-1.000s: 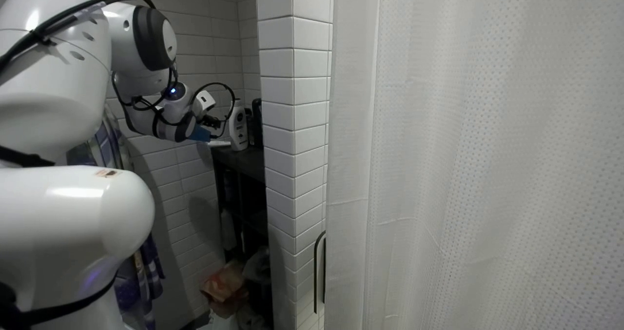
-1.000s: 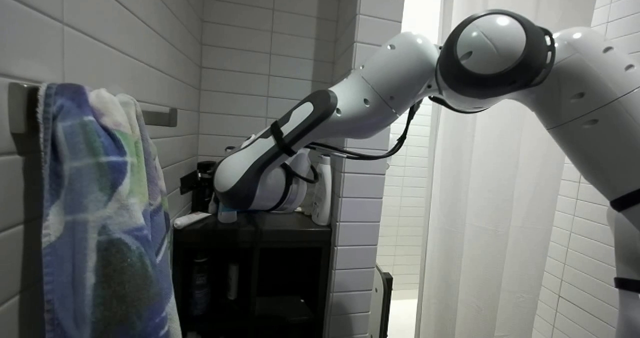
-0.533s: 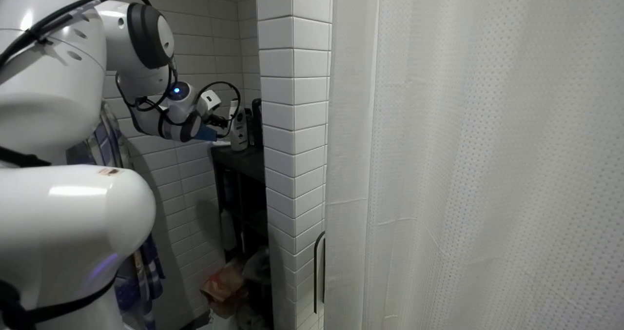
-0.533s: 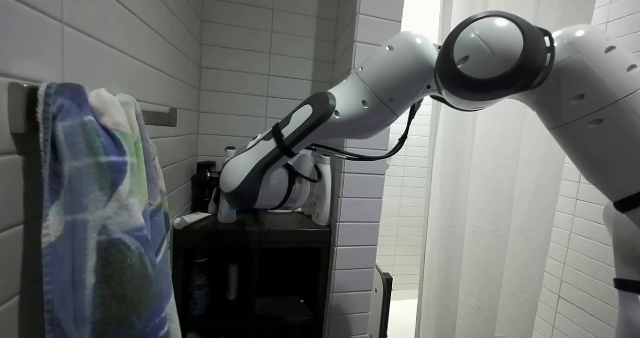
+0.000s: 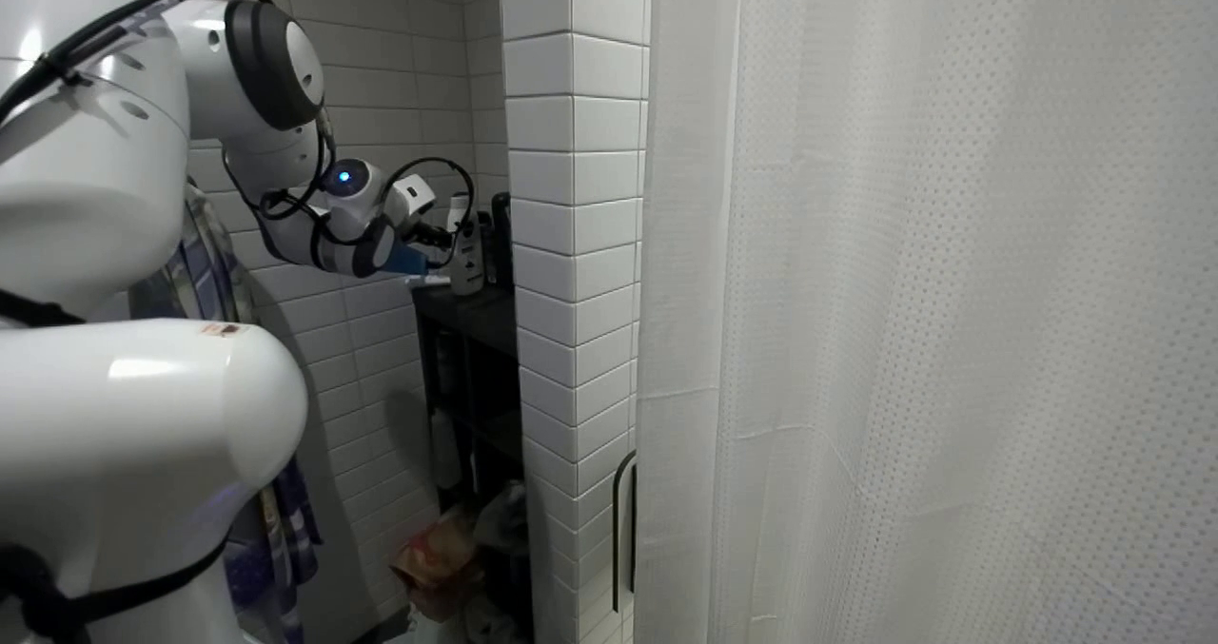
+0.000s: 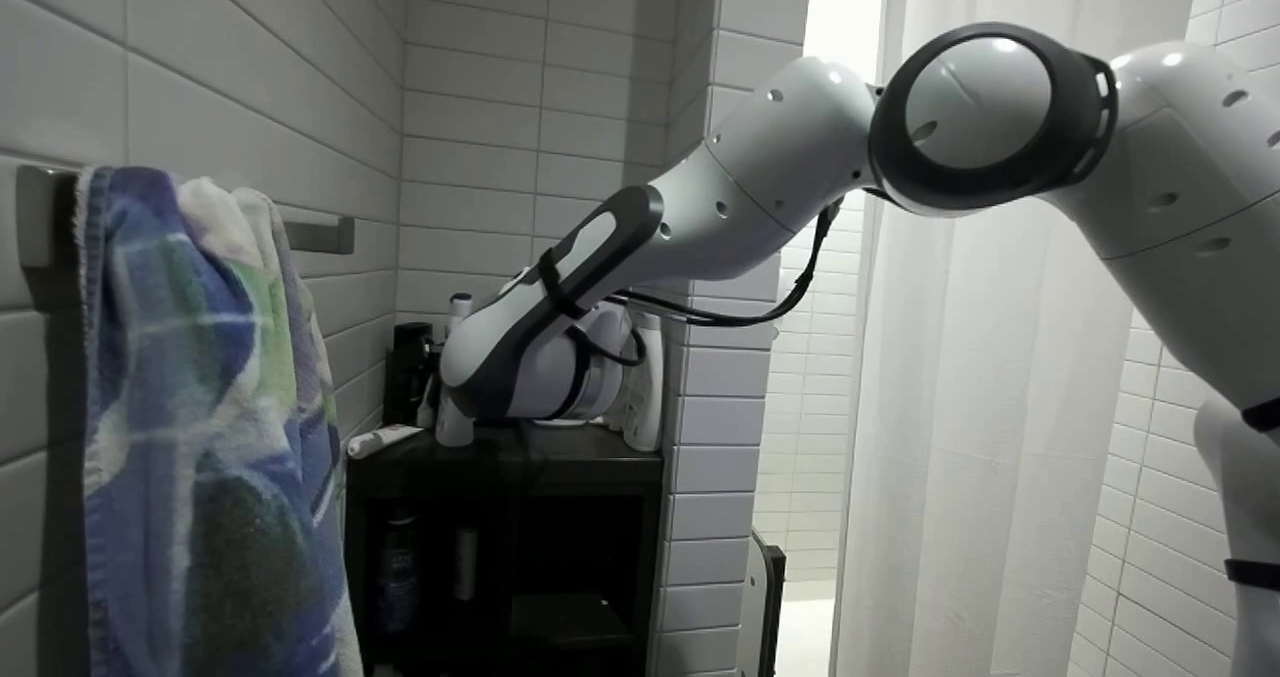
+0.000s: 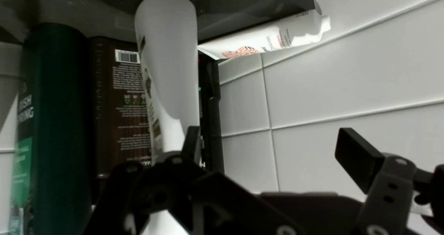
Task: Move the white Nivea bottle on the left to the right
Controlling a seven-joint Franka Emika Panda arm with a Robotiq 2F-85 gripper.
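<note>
1. Bottle (image 7: 170, 54) is not gripped: in the wrist view it is placed outside the gap, partly covered by the frame-left of the two fingers (image 7: 191, 142); whether it is touched cannot be told.
2. The fingers are spread wide with nothing held; past the gripper (image 7: 270, 137), mostly tiled wall (image 7: 322, 96) is seen through the gap.
3. The bottle's long axis is shown nearly straight down the frame, base at upper left of centre; it would probably be met crosswise by the closing fingers.
4. A shift toward the frame's left seems called for, so that the bottle is brought between the fingers; it could be knocked over, or the brown bottle (image 7: 119, 106) behind it pushed.
5. At upper right, a tube (image 7: 270, 37) is seen on its side.
6. In an exterior view, what is taken for the bottle (image 6: 455, 429) is seen upright, left of centre, on the shelf (image 6: 590, 457), partly hidden by the arm (image 6: 780, 177).
</note>
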